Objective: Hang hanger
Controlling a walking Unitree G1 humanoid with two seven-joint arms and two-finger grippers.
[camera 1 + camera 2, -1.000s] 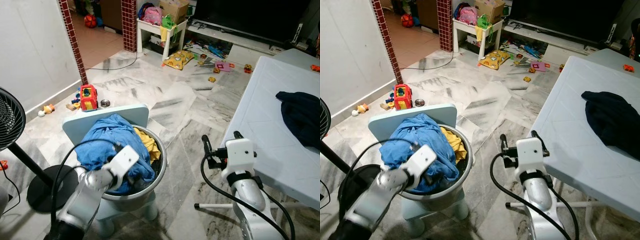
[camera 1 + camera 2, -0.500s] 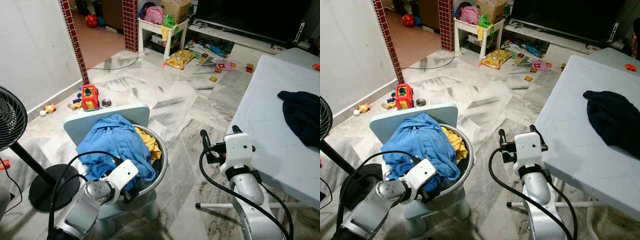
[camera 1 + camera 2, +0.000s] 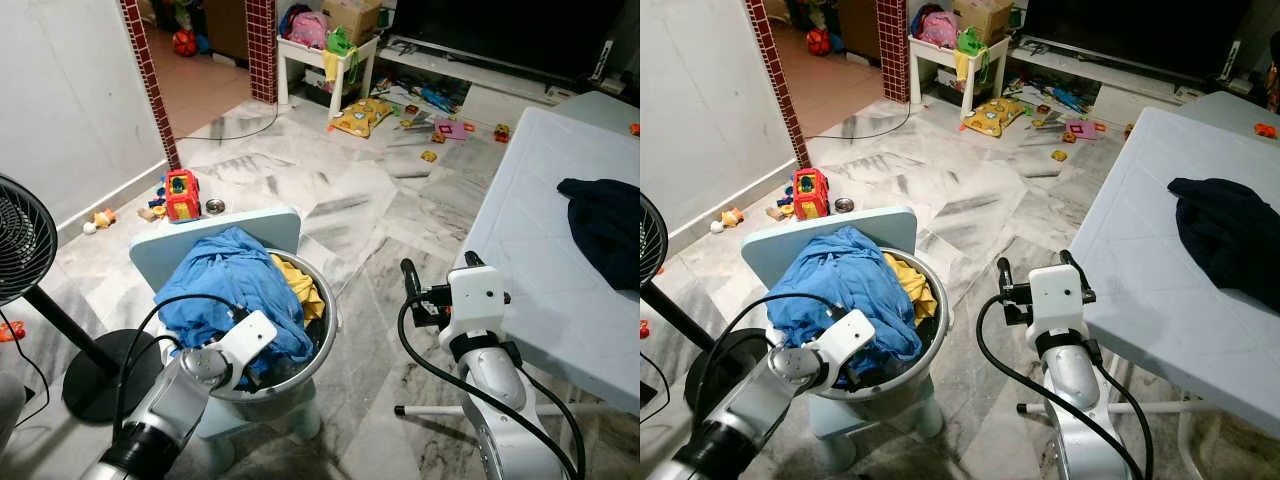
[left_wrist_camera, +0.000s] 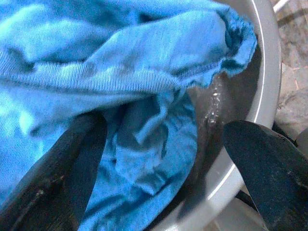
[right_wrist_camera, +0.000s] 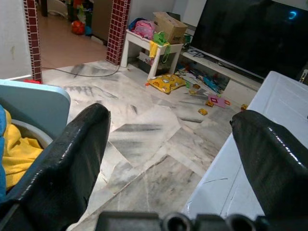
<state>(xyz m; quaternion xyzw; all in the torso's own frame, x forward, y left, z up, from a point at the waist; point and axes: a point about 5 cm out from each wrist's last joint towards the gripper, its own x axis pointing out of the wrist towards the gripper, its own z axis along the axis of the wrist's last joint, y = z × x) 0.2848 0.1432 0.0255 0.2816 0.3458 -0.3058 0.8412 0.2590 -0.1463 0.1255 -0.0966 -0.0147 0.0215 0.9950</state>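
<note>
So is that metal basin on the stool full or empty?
Full. The metal basin is heaped above its rim with a blue garment and a yellow cloth; the left pincer is open at the blue fabric.

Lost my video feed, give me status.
Left gripper open, down in the basin at the blue shirt. Right gripper open, idle beside the white table. Can't make out a hanger.

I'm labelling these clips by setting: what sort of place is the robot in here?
Most likely a family living room in a home: a large dark television on a low unit, children's toys scattered over the marble floor, and a metal basin heaped with laundry.
</note>
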